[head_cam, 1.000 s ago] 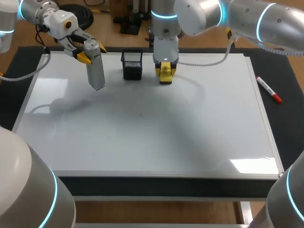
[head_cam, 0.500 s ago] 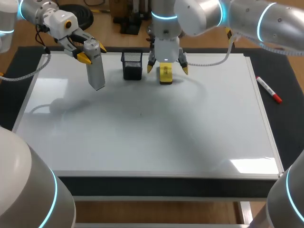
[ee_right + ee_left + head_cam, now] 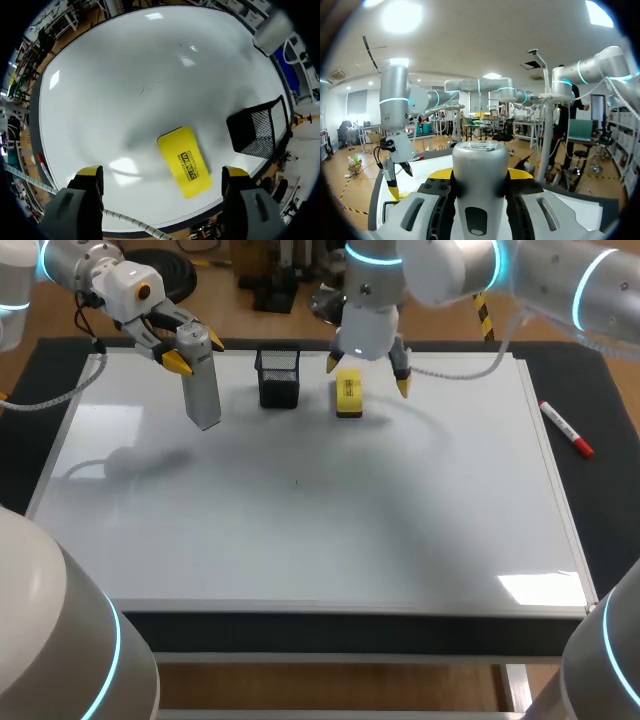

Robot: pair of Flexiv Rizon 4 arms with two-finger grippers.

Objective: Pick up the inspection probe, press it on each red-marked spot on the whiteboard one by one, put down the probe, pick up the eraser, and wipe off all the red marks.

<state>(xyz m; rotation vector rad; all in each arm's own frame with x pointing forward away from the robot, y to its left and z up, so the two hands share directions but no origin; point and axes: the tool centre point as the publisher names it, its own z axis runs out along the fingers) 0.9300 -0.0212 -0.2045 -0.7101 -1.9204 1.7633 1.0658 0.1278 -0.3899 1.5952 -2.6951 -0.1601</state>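
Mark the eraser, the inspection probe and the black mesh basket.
eraser (image 3: 348, 393), head view, middle of its yellow top.
inspection probe (image 3: 203, 388), head view, middle of its grey body.
black mesh basket (image 3: 279, 390), head view, its front wall.

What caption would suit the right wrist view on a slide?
Open right gripper over the flat yellow eraser, which lies on the whiteboard beside a black mesh basket.

The right pincer (image 3: 367, 375), clamped a second ago on the flat yellow rectangular eraser (image 3: 348, 395), now holds its yellow-tipped fingers spread wide. It has lifted off the eraser and drifted toward the right side of the glossy white whiteboard (image 3: 300, 530). The eraser now lies free on the board, touched by neither finger.
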